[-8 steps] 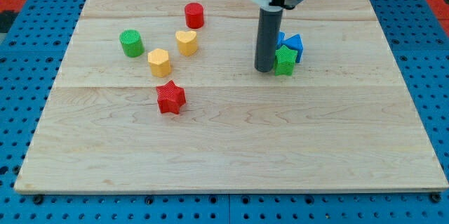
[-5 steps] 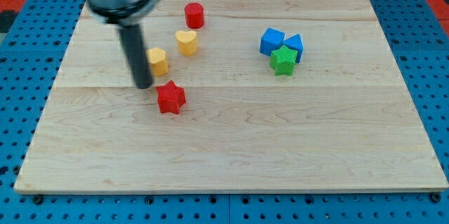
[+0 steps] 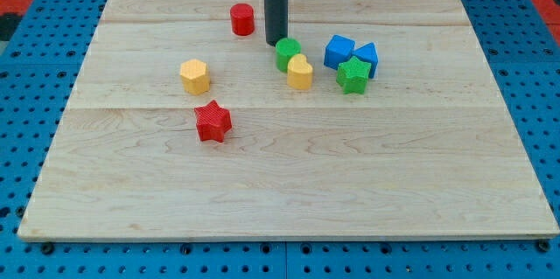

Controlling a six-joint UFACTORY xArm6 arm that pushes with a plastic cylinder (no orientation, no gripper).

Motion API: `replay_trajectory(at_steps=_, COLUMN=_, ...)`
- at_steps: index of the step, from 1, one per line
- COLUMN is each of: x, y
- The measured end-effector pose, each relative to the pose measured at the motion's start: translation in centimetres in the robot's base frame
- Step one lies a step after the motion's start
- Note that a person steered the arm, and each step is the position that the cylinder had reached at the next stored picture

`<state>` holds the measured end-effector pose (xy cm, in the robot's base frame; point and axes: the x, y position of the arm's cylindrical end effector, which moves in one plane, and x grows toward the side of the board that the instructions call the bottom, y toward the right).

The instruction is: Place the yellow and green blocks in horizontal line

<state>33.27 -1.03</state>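
My tip (image 3: 276,43) stands at the upper left edge of the green cylinder (image 3: 287,53), touching or nearly touching it. A yellow heart block (image 3: 300,73) lies against the cylinder's lower right. A green star (image 3: 353,76) sits further to the view's right, just below two blue blocks. A yellow hexagonal block (image 3: 195,76) sits apart at the view's left, roughly level with the heart and the star.
A red cylinder (image 3: 242,19) stands left of the rod near the view's top. A red star (image 3: 213,122) lies below the yellow hexagon. A blue cube (image 3: 339,52) and another blue block (image 3: 367,56) touch the green star. The wooden board (image 3: 289,183) rests on a blue pegboard.
The rod moved from the left of the yellow hexagon to the top middle. The green cylinder and yellow heart now lie near the middle, close to the green star.
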Motion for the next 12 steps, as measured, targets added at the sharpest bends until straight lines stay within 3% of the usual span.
replay_trajectory(at_steps=1, x=1.1, y=7.8)
replay_trajectory(at_steps=2, x=-0.6, y=8.2)
replay_trajectory(at_steps=3, x=-1.0, y=0.0)
replay_trajectory(at_steps=4, x=2.0, y=4.5)
replay_trajectory(at_steps=6, x=2.9, y=2.1)
replay_trajectory(at_steps=11, x=12.2, y=11.8)
replay_trajectory(at_steps=12, x=12.2, y=6.2)
